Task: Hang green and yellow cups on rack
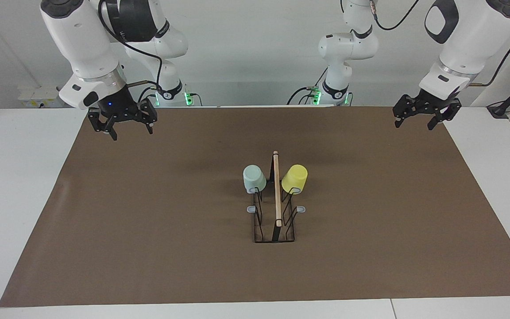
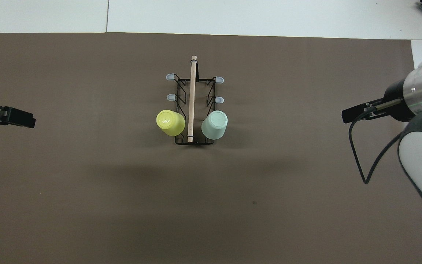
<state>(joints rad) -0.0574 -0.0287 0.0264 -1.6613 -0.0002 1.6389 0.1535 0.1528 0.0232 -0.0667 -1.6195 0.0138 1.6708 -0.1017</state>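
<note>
- Tabletop: brown mat; rack at its middle.
- Left claw: raised off the rack's left-arm side, pointing down, released, empty.
- Right claw: likewise at the right-arm side, released.
- Green cup and yellow cup: upturned on the rack's prongs nearest the robots.

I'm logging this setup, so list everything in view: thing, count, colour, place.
green cup: one, pale mint, upside down on a rack prong nearest the robots, toward the right arm's end.
yellow cup: one, bright yellow, upside down on the prong beside it, toward the left arm's end.
rack: one, black wire with a wooden rod on top, mid-mat; four grey-tipped prongs bare.
mat: one, brown, covering the table.
table: one, white.
left hand: one, black, open, empty, over the mat's edge, waiting.
right hand: one, black, open, empty, over the mat's right side, waiting.
</note>
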